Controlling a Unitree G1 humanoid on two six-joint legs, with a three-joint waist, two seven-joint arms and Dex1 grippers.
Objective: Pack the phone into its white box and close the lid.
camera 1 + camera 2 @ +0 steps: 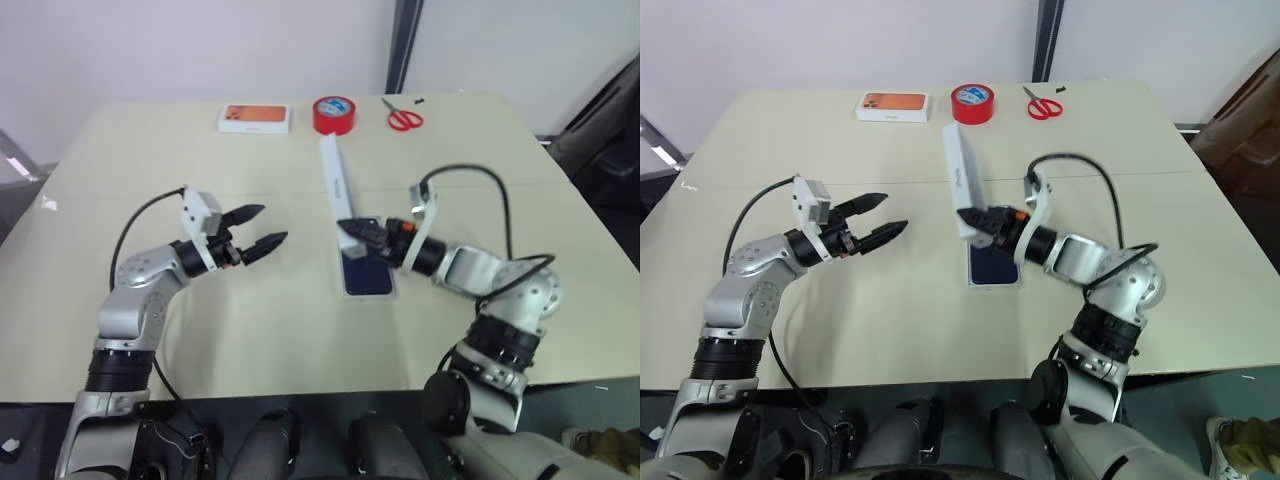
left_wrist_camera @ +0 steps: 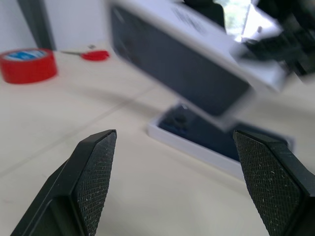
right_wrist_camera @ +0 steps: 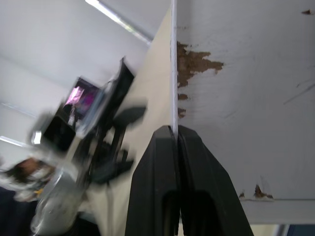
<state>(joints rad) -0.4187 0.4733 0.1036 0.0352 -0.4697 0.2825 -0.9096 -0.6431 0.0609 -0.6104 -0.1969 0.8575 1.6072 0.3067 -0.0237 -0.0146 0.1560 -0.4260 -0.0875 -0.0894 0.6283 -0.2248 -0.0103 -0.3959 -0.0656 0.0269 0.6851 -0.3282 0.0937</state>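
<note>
Left pincer point(image 1: 263, 228) gapes wide; right pincer point(image 1: 352, 229) seems pinched shut.

An orange-printed box point(image 1: 254, 118), red tape roll point(image 1: 334, 114) and scissors point(image 1: 403, 117) line the table's point(image 1: 150, 160) far edge.

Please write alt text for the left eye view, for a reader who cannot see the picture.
The right gripper holds the lid on edge above the white box, where the phone lies. The left gripper hovers open beside it. At the table's far edge are an orange-printed box, red tape and scissors.
</note>
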